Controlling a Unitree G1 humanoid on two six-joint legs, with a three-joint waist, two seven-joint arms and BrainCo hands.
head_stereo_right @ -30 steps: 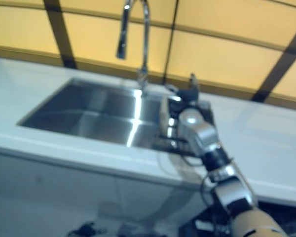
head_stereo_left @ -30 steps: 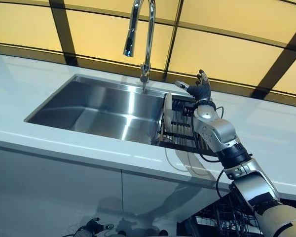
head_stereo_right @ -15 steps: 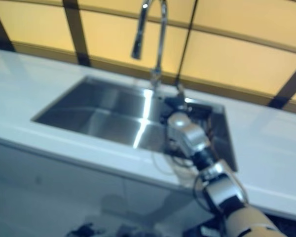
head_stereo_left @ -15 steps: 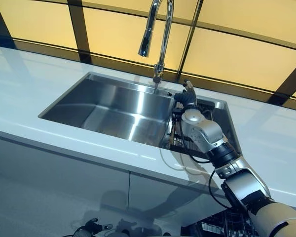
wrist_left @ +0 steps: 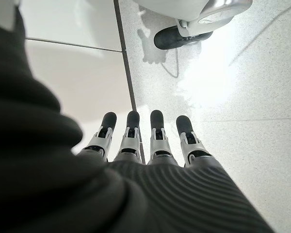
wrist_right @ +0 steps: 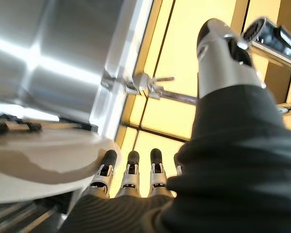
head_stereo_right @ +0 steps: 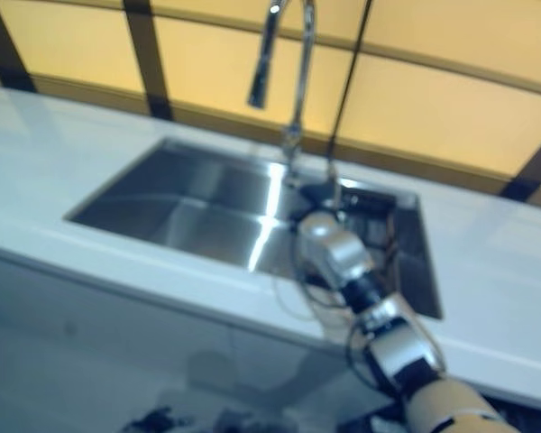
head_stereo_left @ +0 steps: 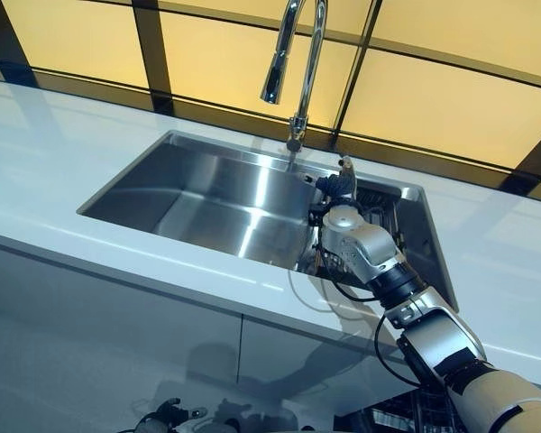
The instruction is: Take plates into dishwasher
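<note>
A white plate (wrist_right: 39,165) stands on edge in the dark wire dish rack (head_stereo_left: 379,203) at the right end of the steel sink (head_stereo_left: 207,194). My right hand (head_stereo_left: 339,186) points level over that rack. In its wrist view its fingers (wrist_right: 131,170) are straight, their tips beside the plate's rim, and the thumb (wrist_right: 223,58) stands apart, holding nothing. In the eye views the forearm hides most of the plate. My left hand (head_stereo_left: 167,417) hangs low in front of the cabinet with straight fingers (wrist_left: 155,131) pointing at the floor, empty.
A tall chrome faucet (head_stereo_left: 298,54) arches over the sink's back edge. White countertop (head_stereo_left: 63,180) runs along both sides. The dishwasher's dark wire rack (head_stereo_left: 406,419) shows below the counter at the lower right. Yellow wall panels stand behind.
The camera has shifted. My right hand, held up above the rack with spread fingers a second ago, has dropped lower over the rack beside the plate. The left hand stays down.
</note>
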